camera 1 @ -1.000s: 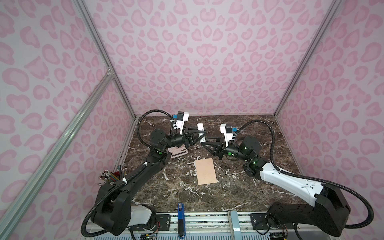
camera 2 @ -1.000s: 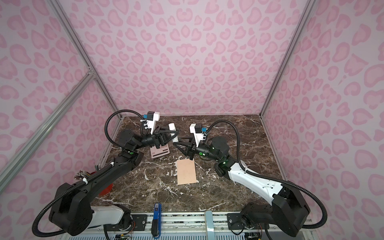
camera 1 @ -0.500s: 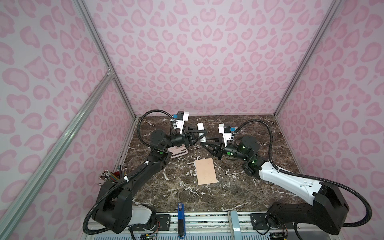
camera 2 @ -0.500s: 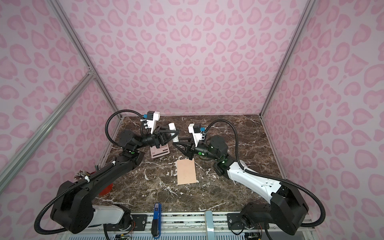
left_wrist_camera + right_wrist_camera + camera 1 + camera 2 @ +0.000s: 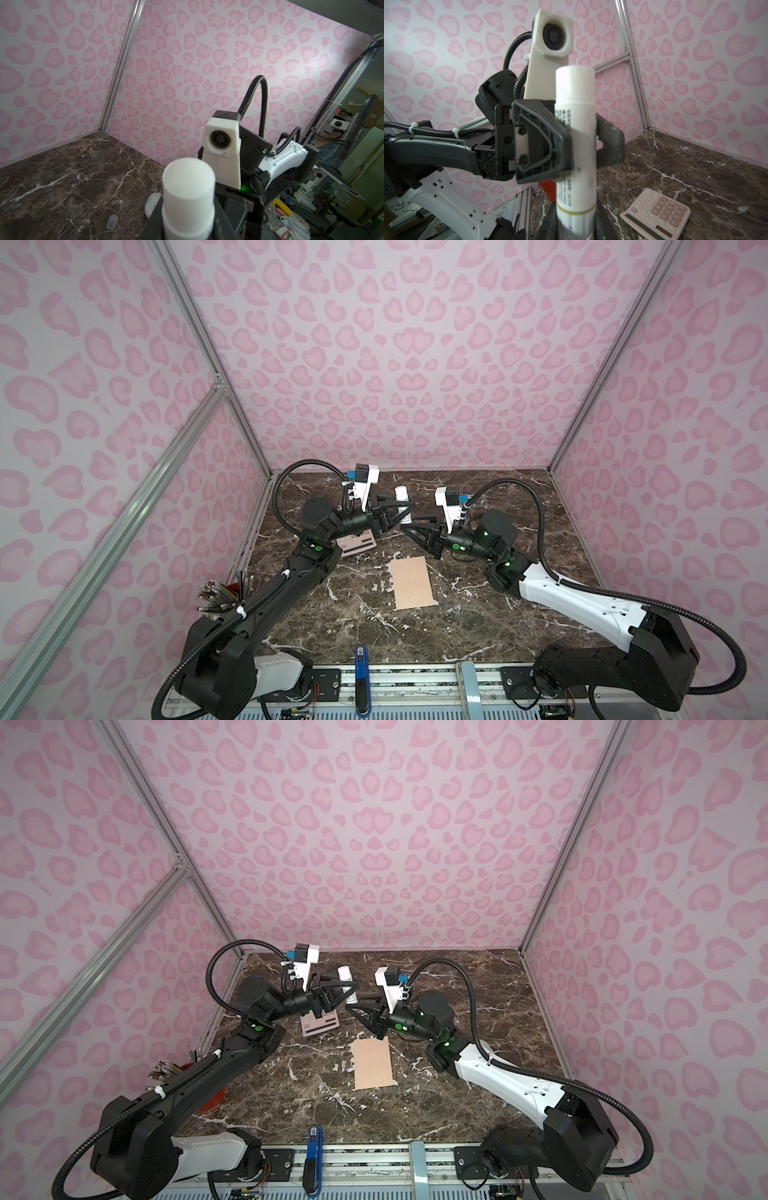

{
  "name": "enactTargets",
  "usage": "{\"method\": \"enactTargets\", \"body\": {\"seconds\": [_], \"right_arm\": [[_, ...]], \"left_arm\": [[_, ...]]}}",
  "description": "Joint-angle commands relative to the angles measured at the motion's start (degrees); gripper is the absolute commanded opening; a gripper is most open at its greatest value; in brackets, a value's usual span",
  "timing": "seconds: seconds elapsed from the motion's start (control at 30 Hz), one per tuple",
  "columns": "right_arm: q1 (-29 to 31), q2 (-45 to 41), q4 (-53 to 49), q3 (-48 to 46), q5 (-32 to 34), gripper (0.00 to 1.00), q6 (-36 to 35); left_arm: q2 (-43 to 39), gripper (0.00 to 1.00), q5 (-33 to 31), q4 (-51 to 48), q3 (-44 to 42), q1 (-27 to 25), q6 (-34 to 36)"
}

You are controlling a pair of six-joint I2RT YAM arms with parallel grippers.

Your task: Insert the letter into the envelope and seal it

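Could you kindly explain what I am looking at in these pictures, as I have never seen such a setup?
These are two robot arms mounted along the near edge of a marble table inside a pink-walled booth. Both top views come from one camera pair looking down from above. The other two pictures come from a small camera on each arm's wrist. On the table are a tan envelope, a pink calculator and a cup of pencils. The left hand clamps a white glue stick around its middle, raised off the table, and the right hand appears to pinch its bottom end. No separate letter sheet shows.
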Motion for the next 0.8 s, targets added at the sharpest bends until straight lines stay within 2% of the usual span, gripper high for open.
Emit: {"method": "enactTargets", "body": {"seconds": [0.0,0.1,0.2,0.47,0.57,0.77], "right_arm": [[1.4,-0.3,1.4,1.3,4.1,0.24,-2.8],[3.7,-0.8,-2.5,2.6,7.4,0.25,-6.7],[6.4,-1.7,-5.4,3.6,13.6,0.25,-10.6],[16.4,-4.4,-6.2,3.3,37.6,0.23,-18.7],[21.4,-3.8,-5.1,4.0,46.2,0.24,-22.3],[27.8,-1.1,-0.3,4.5,60.0,0.25,-27.0]], "left_arm": [[-0.9,0.03,-2.4,-7.5,0.0,-0.3,5.8],[-1.9,0.03,-5.1,-8.3,-0.8,-0.6,6.2],[-3.0,0.03,-8.4,-9.6,-1.2,-1.2,7.3],[-6.4,0.03,-20.4,-13.9,-2.9,-2.5,10.5],[-7.2,0.03,-22.2,-14.4,-3.4,-2.8,11.0],[-7.6,0.03,-24.2,-14.3,-3.8,-3.4,11.0]]}}
